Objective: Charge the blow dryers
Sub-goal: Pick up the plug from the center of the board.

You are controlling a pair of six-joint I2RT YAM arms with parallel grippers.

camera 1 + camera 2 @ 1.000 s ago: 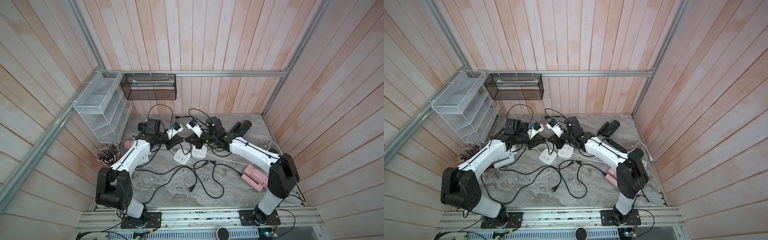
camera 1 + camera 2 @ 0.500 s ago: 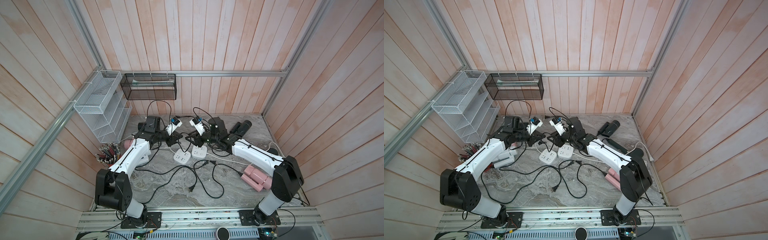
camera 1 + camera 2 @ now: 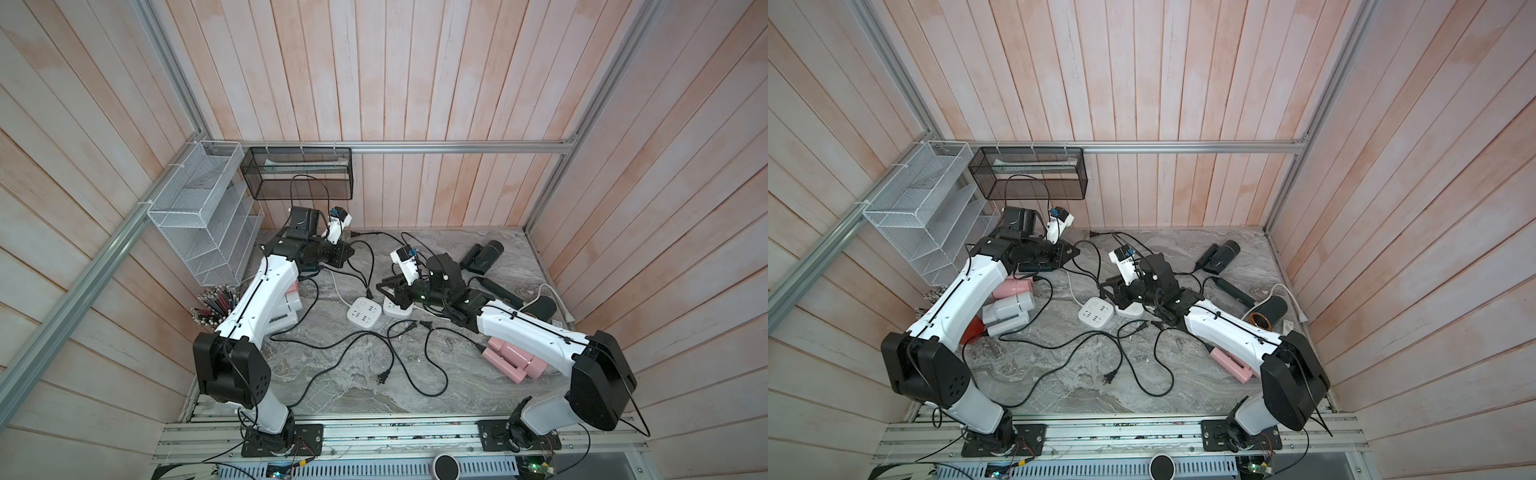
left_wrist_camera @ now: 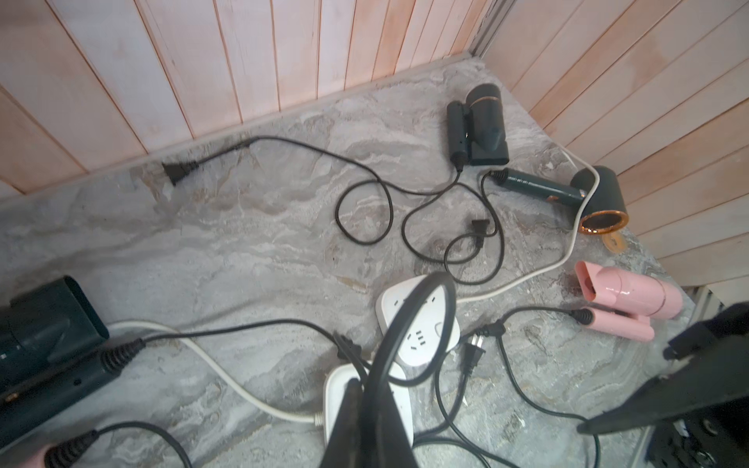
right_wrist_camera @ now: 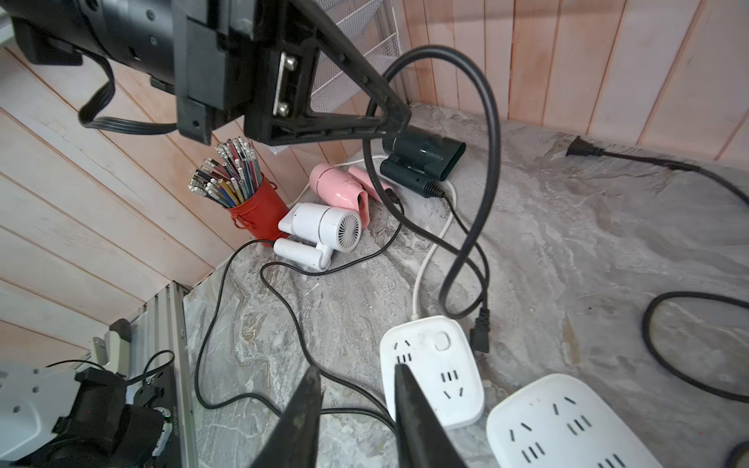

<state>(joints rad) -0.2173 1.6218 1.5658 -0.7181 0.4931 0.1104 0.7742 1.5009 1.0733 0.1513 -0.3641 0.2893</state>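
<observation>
On the left side of the grey table point(image 3: 332, 390), by the wall, three dryers lie close together: a dark blow dryer point(image 5: 421, 156) farthest back, a pink blow dryer point(image 5: 336, 184) next, and a white blow dryer point(image 5: 324, 229) nearest. The other three are on the right side: a folded dark blow dryer point(image 3: 484, 255) in the far corner, a gold-ringed blow dryer point(image 3: 1268, 311) by the right wall, and a second pink blow dryer point(image 3: 513, 363) nearer, partly under the right arm. Their black cords point(image 3: 390, 357) curl all over the middle of the table. The left gripper point(image 5: 395, 119) is up in the air over the far left part, and its jaws are squeezed tight on a looping cord point(image 5: 488, 162). That cord hangs down, and its plug point(image 5: 481, 334) sits just beside a white power strip point(image 5: 433, 372). A second power strip point(image 5: 567, 421) lies right next to it, on its right. The right gripper point(image 5: 357, 368) hangs low over the strips with its jaws apart and nothing between them. A red cup of pencils point(image 5: 259, 214) stands beside the white dryer. A white wire shelf point(image 3: 199, 216) is on the left wall and a black mesh basket point(image 3: 297, 172) is on the far wall.
</observation>
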